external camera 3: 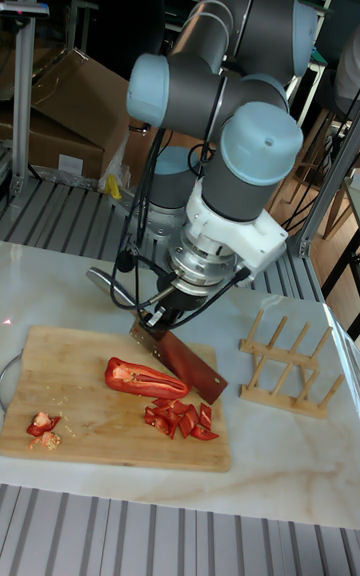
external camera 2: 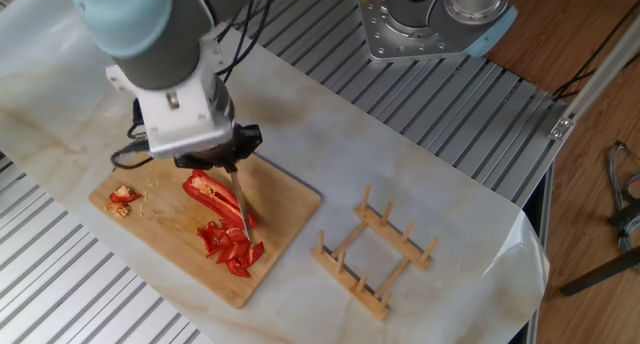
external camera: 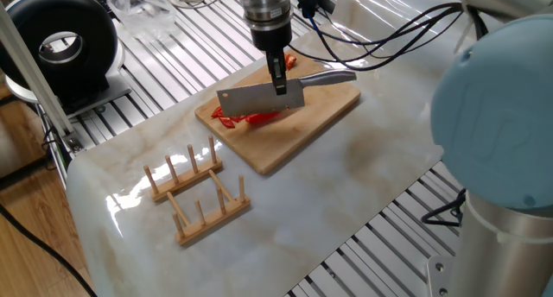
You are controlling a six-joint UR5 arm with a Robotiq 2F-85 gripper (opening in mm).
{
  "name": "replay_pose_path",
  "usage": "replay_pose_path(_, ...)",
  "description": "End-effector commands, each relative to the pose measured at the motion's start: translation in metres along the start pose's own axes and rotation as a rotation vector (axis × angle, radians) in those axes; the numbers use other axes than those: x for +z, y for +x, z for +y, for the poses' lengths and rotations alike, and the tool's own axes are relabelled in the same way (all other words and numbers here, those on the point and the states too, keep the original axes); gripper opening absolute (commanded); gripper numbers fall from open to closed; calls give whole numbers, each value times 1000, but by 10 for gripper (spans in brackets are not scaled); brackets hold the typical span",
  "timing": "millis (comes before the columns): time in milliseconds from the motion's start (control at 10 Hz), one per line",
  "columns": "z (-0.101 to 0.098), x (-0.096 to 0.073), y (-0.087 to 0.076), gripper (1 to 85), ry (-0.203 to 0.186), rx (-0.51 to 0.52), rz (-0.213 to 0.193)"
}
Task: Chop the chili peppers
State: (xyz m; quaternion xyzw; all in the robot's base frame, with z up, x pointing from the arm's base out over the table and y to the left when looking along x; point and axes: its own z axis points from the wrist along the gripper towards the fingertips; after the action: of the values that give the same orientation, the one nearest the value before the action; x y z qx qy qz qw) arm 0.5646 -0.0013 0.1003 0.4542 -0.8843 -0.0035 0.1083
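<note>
A long red chili pepper half (external camera 2: pixel 212 194) lies on the wooden cutting board (external camera 2: pixel 170 246), with a pile of chopped red bits (external camera 2: pixel 233 249) at its end. My gripper (external camera 2: pixel 222 162) is shut on the top of a cleaver's blade, near the handle. The steel blade (external camera: pixel 259 98) stands on edge over the pepper, near its cut end and the bits. In the tall fixed view the gripper (external camera 3: pixel 160 316) holds the blade (external camera 3: pixel 192 366) just behind the pepper half (external camera 3: pixel 142 378) and the bits (external camera 3: pixel 180 419). In one fixed view the blade hides most of the chili peppers (external camera: pixel 251 119).
Small red and pale scraps (external camera 2: pixel 123 199) lie at the board's far corner. A wooden peg rack (external camera 2: pixel 375 254) stands on the marble top beside the board. A black round device (external camera: pixel 60 42) sits off the table's corner, and cables (external camera: pixel 389 38) trail behind the arm.
</note>
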Motion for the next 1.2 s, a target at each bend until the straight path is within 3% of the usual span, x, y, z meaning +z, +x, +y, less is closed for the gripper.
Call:
replay_pose_path(0, 1, 2, 5, 13, 8, 3, 47)
replay_pose_path(500, 0, -6, 12, 13, 21, -2, 80)
replay_pose_path(800, -16, -9, 20, 13, 90, -41, 123)
replay_pose_path(900, -8, -9, 17, 13, 60, -23, 106)
replay_pose_path(1100, 19, -8, 0, 13, -51, 24, 32)
